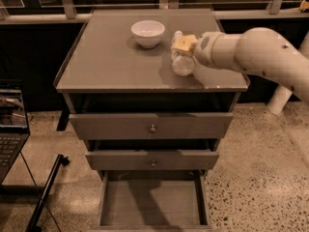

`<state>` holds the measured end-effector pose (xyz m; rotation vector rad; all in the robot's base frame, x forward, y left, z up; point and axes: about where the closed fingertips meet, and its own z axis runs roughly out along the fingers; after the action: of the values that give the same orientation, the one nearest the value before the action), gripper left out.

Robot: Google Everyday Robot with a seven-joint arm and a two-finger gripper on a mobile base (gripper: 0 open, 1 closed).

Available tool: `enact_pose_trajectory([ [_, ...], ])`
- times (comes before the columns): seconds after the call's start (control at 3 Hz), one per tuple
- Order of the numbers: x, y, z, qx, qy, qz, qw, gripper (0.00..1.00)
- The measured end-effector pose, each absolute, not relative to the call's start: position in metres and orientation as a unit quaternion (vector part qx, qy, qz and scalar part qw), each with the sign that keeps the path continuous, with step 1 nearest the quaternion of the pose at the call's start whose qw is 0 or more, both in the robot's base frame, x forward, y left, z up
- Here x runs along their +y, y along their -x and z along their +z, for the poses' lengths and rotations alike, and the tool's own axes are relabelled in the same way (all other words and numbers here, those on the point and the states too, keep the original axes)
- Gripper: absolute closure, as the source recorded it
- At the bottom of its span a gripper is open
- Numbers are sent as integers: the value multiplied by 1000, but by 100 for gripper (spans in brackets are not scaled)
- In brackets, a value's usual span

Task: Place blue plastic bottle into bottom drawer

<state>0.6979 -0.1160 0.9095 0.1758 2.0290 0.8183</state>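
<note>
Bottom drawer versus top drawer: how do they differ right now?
The bottom drawer is pulled far out, its flat floor showing; the top drawer shows only its front. The top drawer has a round knob in view; none shows on the bottom drawer. Both are grey-brown and belong to one cabinet. The gripper is up on the cabinet top, at the blue plastic bottle.

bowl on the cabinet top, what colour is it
Plain white bowl, clear in the camera view; the gripper is at the bottle beside it.
</note>
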Motion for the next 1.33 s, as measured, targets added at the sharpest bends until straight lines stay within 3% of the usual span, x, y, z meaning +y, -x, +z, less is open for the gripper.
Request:
enact_pose_trajectory([
  [0.33, -132, -668, 896, 813, -73, 416, 401, 100],
  [0.67, -129, -641, 916, 798, -58, 448, 399, 100],
  [1.33, -119, -612, 902, 796, -67, 460, 388, 100],
])
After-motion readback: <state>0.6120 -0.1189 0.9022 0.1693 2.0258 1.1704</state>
